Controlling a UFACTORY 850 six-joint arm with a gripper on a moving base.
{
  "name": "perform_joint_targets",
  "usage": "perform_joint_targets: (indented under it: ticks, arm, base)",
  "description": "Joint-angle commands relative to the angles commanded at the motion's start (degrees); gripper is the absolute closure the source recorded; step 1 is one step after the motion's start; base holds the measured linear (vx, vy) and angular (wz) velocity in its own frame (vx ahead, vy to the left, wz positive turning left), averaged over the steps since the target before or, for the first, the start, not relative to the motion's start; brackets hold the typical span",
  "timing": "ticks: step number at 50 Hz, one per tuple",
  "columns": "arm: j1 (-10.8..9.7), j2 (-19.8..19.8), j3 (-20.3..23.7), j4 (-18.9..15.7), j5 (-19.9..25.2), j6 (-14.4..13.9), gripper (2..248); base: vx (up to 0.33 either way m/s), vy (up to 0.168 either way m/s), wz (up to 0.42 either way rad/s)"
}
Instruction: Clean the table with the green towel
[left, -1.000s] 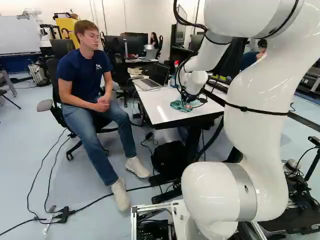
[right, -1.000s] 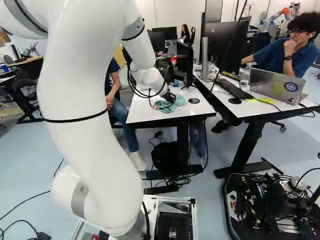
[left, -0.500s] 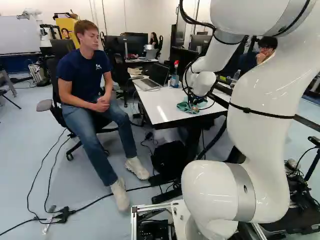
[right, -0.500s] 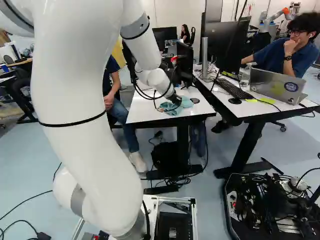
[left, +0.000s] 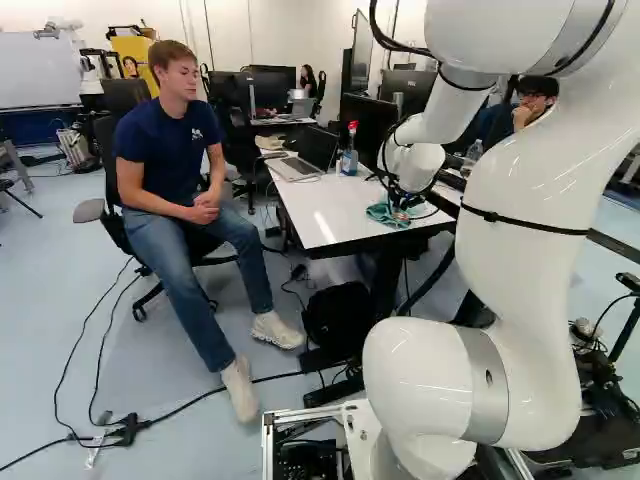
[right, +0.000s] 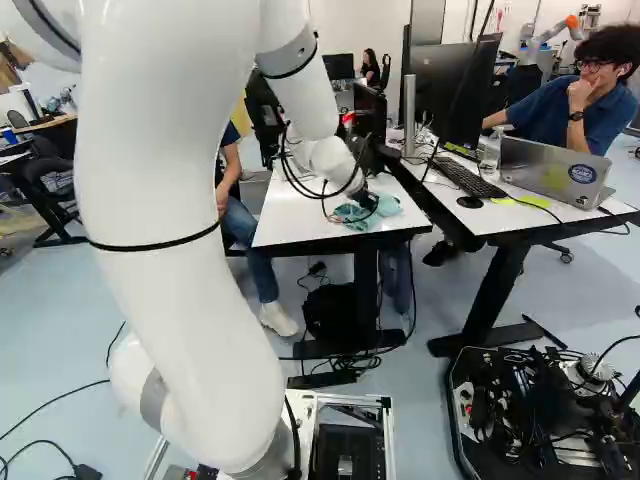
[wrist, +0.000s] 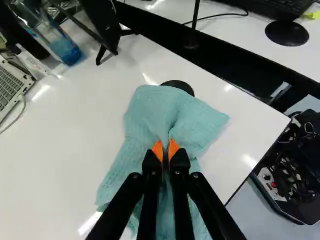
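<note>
- The arm reaches out over the table at about twelve o'clock from its base in the left base view.
- The table is the job. The towel is in hand and down at the work, so the fetching is done; wiping looks under way, or about to be. No stain or wet streak shows, so how much is wiped I can't tell. What is left is probably more passes, towards nine and ten o'clock of the gripper, then letting go.
- The laptop sits at ten o'clock of the gripper, well apart.
- The towel lies rumpled on the table, near the corner that is at about two o'clock. It spreads ahead of the fingers to twelve, flares to two, and trails back to eight.
- The gripper has its fingers nearly together, a fold of towel nipped between the orange pads.
- The bottle stands at half past ten, one to steer round.
- The disc peeps out at twelve, just beyond the towel; a forward push could shift it.
</note>
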Motion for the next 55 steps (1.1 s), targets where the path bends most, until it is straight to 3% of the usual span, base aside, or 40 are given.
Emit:
perform_joint_targets:
  ticks: [16,55]
  arm:
    - [0.7,-3.5,-4.2,0.0,0.0,0.0,217]
    - [7.2,-8.0,-9.9,0.0,0.0,0.0,217]
  base:
    - [0.0,0.0,0.0]
    - [0.0,0.0,0.0]
